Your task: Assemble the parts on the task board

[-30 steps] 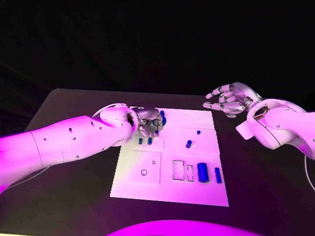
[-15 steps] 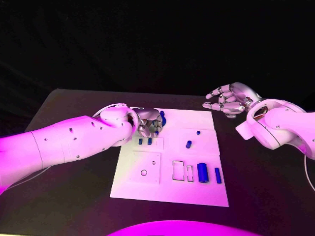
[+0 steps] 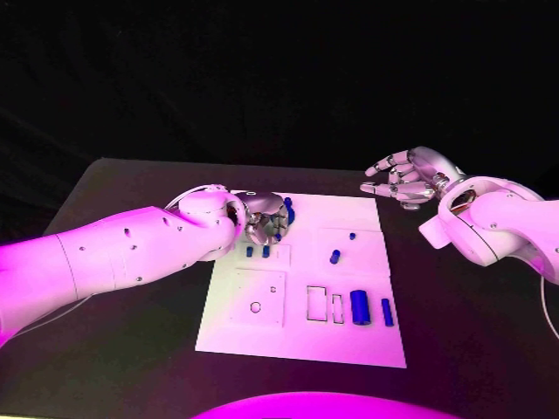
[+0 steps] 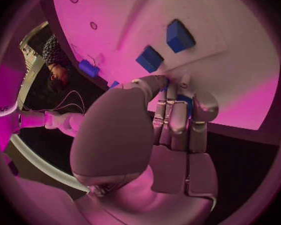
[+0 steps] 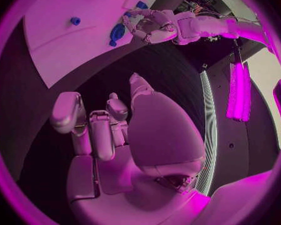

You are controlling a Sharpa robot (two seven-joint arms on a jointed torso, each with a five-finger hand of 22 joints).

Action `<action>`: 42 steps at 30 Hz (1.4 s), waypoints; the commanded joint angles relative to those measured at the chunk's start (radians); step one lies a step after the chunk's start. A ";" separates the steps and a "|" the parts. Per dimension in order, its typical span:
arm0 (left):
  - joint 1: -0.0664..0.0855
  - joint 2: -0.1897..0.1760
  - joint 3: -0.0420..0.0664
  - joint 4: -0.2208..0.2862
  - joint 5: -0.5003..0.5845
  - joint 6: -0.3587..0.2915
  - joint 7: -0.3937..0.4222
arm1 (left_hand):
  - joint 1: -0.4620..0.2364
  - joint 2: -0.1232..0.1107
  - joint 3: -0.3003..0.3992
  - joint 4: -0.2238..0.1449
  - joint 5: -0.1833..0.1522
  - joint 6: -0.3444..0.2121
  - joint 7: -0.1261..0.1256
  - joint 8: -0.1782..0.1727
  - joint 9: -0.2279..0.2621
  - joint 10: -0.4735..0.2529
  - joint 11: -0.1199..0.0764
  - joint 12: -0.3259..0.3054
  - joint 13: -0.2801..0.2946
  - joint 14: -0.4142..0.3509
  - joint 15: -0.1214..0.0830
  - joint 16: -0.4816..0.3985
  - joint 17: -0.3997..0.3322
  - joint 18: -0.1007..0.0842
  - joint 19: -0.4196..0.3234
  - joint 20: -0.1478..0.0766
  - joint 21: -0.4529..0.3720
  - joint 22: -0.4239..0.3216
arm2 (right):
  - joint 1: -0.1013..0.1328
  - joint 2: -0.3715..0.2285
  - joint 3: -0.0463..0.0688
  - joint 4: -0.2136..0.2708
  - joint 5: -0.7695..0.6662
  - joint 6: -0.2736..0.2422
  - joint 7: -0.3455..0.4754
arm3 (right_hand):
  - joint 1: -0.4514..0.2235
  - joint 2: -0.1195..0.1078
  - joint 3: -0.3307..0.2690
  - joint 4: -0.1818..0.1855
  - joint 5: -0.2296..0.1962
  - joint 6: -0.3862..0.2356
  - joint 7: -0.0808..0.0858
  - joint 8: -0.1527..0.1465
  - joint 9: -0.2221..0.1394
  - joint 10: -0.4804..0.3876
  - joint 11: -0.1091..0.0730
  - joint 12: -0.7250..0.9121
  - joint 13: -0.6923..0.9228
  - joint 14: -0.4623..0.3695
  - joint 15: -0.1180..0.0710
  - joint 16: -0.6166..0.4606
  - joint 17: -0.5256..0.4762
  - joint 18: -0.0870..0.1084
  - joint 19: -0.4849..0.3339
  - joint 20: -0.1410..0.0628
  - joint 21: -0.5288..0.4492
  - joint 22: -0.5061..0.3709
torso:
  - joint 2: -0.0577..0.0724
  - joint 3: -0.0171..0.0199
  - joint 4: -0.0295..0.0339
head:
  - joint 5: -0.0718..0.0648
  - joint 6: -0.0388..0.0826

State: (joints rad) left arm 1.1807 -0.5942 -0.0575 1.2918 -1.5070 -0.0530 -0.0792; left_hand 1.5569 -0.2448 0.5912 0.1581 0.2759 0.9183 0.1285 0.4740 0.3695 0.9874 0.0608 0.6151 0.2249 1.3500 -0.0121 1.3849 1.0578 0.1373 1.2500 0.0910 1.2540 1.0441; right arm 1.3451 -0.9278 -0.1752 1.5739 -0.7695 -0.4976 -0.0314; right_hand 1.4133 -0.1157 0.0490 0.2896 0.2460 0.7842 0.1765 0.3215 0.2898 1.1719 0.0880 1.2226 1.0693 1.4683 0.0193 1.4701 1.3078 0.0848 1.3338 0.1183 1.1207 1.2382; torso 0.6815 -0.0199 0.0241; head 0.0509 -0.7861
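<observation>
- The left robot hand (image 3: pixel 265 218) is placed over the far left corner of the task board (image 3: pixel 302 336), with its fingers curled down around a blue part (image 3: pixel 288 209) there.
- In the left wrist view, the fingertips (image 4: pixel 172 105) are seen bunched together against a blue piece at the board surface; whether that piece is truly gripped or only touched cannot be told.
- The right robot hand (image 3: pixel 405 177) is held above the desk (image 3: pixel 128 188) just beyond the board's far right corner, fingers apart and loosely curled, with nothing in it.
- The step in hand is judged to be the seating or picking of the part under the left fingers.
- For that step to go well, the fingers should be kept square over the part and pressure applied straight down, so that the piece is not tipped in its recess.
- Two small blue pegs (image 3: pixel 257 250) stand just beside the left hand and could be knocked if the wrist is swung toward the robot.
- Further parts are laid out on the board: a short blue piece (image 3: pixel 335 256) near the middle, and a thick blue cylinder (image 3: pixel 359 306) with a thinner one (image 3: pixel 387 311) beside it toward the near right.
- Empty rectangular recesses (image 3: pixel 319 302) are seen next to those cylinders, so much of the assembly is judged to remain.
- The desk is dark and matt; the room behind it is black.
</observation>
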 commanded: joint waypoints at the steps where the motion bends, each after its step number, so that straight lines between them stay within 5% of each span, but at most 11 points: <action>1: -0.003 0.000 -0.001 0.000 0.002 -0.020 0.011 | -0.010 0.007 0.008 -0.010 -0.001 0.012 0.002 -0.009 -0.003 0.013 -0.004 -0.002 0.002 0.010 0.002 0.004 0.004 -0.021 0.010 0.000 0.008 0.010 | -0.001 0.000 0.000 0.001 -0.002 0.004 0.013 | 0.000 0.003 0.004 0.000 -0.002 -0.001 -0.003 0.004 -0.001 -0.001 0.000 0.000 0.001 0.042 -0.008 -0.003 0.029 0.020 -0.003 -0.002 -0.002 0.000 | 0.000 -0.0004 0.0002 | 0.000 0.002; 11: -0.008 -0.024 0.009 0.031 0.030 -0.031 0.013 | -0.021 0.006 0.016 -0.020 -0.001 0.018 0.002 -0.016 -0.005 0.019 -0.002 -0.009 0.001 0.017 0.002 0.009 0.012 -0.024 0.018 0.001 0.018 0.025 | -0.001 0.003 0.000 -0.002 -0.002 0.005 0.014 | 0.000 0.003 0.004 0.000 -0.002 -0.001 -0.003 0.004 -0.001 -0.001 0.000 0.000 0.001 0.042 -0.008 -0.003 0.029 0.020 -0.003 -0.002 -0.002 0.000 | -0.001 -0.0017 -0.0003 | 0.001 0.009; 25: -0.008 -0.108 0.061 0.102 0.080 -0.034 -0.002 | -0.062 -0.005 0.024 -0.025 0.002 0.030 0.001 -0.030 -0.007 0.028 -0.001 -0.028 0.000 0.027 0.004 0.017 0.023 -0.026 0.024 0.005 0.029 0.039 | -0.002 0.003 0.000 -0.004 -0.001 0.006 0.013 | 0.000 0.003 0.004 0.000 -0.002 -0.001 -0.003 0.004 -0.001 -0.001 0.000 0.000 0.001 0.042 -0.008 -0.003 0.029 0.020 -0.003 -0.002 -0.002 0.000 | -0.003 -0.0001 0.0027 | 0.006 0.016; 42: -0.008 -0.134 0.068 0.094 0.085 0.016 -0.026 | -0.076 -0.006 0.025 -0.024 0.000 0.037 0.000 -0.032 -0.006 0.034 -0.003 -0.033 0.000 0.029 0.003 0.018 0.023 -0.026 0.023 0.005 0.028 0.039 | -0.004 0.004 0.000 -0.006 -0.001 0.009 0.011 | 0.000 0.003 0.004 0.000 -0.002 -0.001 -0.003 0.004 -0.001 -0.001 0.000 0.000 0.001 0.042 -0.008 -0.003 0.029 0.020 -0.003 -0.002 -0.002 0.000 | 0.001 -0.0004 0.0007 | 0.011 0.015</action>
State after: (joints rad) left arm 1.1722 -0.7311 0.0095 1.3859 -1.4316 -0.0651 -0.0983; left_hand 1.4936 -0.2501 0.6142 0.1348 0.2731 0.9493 0.1286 0.4431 0.3633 1.0156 0.0573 0.5855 0.2256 1.3723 -0.0069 1.3977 1.0816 0.1230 1.2668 0.0947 1.2772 1.0831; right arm 1.3423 -0.9249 -0.1755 1.5680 -0.7685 -0.4971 -0.0305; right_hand 1.4133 -0.1158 0.0489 0.2897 0.2460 0.7842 0.1765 0.3212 0.2899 1.1724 0.0885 1.2226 1.0695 1.4683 0.0194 1.4701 1.3074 0.0846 1.3338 0.1183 1.1208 1.2382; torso 0.6815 -0.0210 0.0252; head 0.0605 -0.7700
